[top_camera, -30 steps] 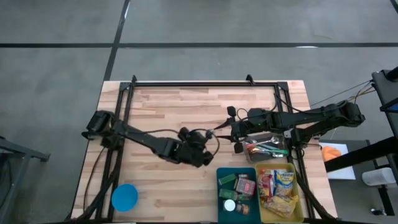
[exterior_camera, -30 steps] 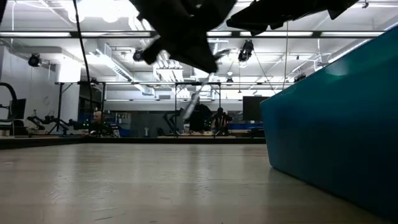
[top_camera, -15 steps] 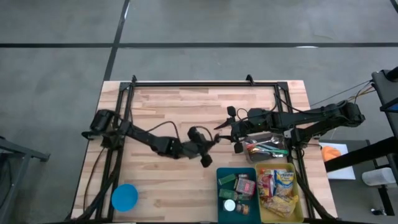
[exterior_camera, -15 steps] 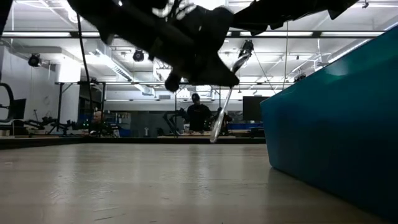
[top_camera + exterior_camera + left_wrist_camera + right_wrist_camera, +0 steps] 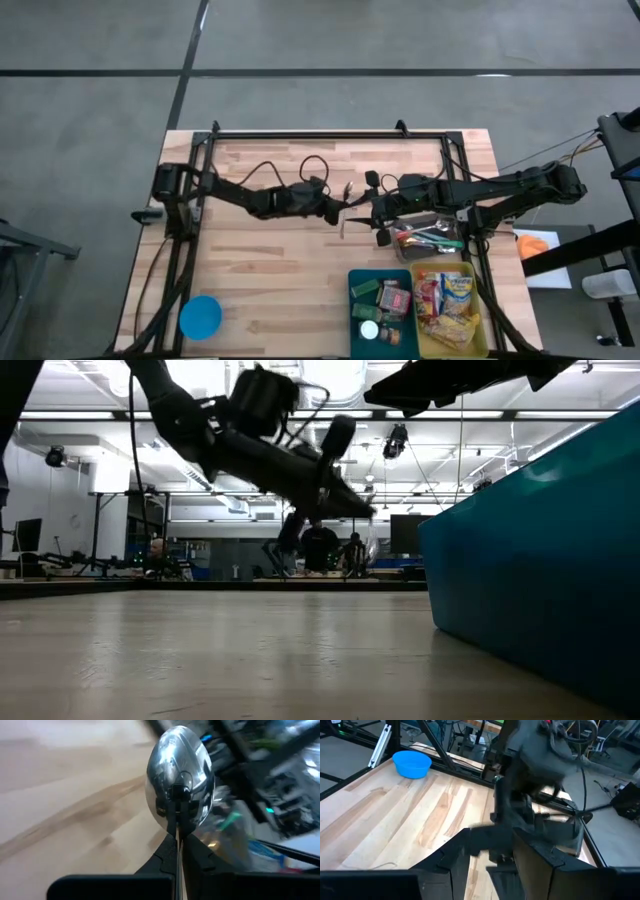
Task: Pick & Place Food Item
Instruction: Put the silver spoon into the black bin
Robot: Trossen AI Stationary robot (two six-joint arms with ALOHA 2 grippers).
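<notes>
While the left gripper is closed tight on it, one metal spoon is held above the table, approx. at centre; bowl of spoon is shiny, oval, smooth, w/ thin handle between the dark fingers.

Right gripper is just beside, facing the left one, fingers partly apart; I cannot tell if it holds anything.

Counted in high view: 2 arms, 3 bins, 1 blue bowl.

- Clear bin, under right arm, w/ utensils.
- Teal bin, w/ small packs and 1 white round lid.
- Yellow bin, w/ snack bags.

Bowl is round, plastic-looking, near table's front left corner, well apart from the grippers.

Table is light wood planks, w/ black frame around.

In low view, teal bin wall blocks the right side.
</notes>
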